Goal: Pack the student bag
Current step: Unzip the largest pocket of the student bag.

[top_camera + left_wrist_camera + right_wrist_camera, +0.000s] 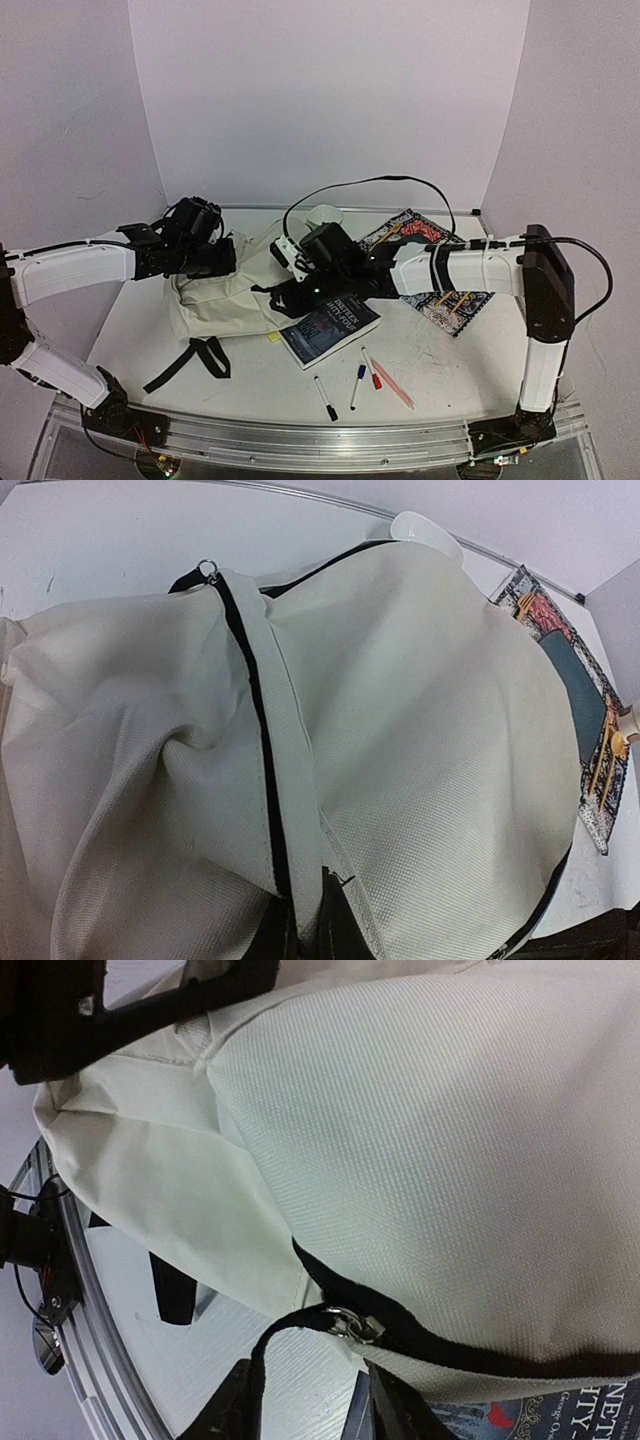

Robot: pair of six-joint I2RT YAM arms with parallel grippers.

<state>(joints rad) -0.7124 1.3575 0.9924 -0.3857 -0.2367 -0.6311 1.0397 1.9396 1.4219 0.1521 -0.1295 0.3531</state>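
Left gripper point(310, 922): at the left of the top view, down on the upper left part of the bag; its fingers are pressed together on a fold of cream fabric beside the black zipper point(255, 710).
Student bag point(225, 300): lies slumped on the worktop point(440, 375), left of centre in the top view, between the two grippers; cream cloth, creased and bunched up towards the left gripper.
Zipper ring point(207, 568): a small metal ring at the top end of the zipper line, upper left of the left wrist view.
Black strap point(200, 358): trails from the bag's lower edge onto the worktop, towards the bottom of the top view.
Right gripper point(310, 1405): at the bag's right edge, centre of the top view; fingers stand apart, with the black pull loop and its metal slider point(350, 1322) just above the gap. No clamp shows.
Book point(330, 325): dark cover with white lettering, flat on the worktop, touching the bag's lower right edge, below the right gripper.
Markers point(358, 385): four lie loose below the book, with black, blue and red caps and one pink.
Patterned placemat point(455, 305): flat under the right arm, right of centre.
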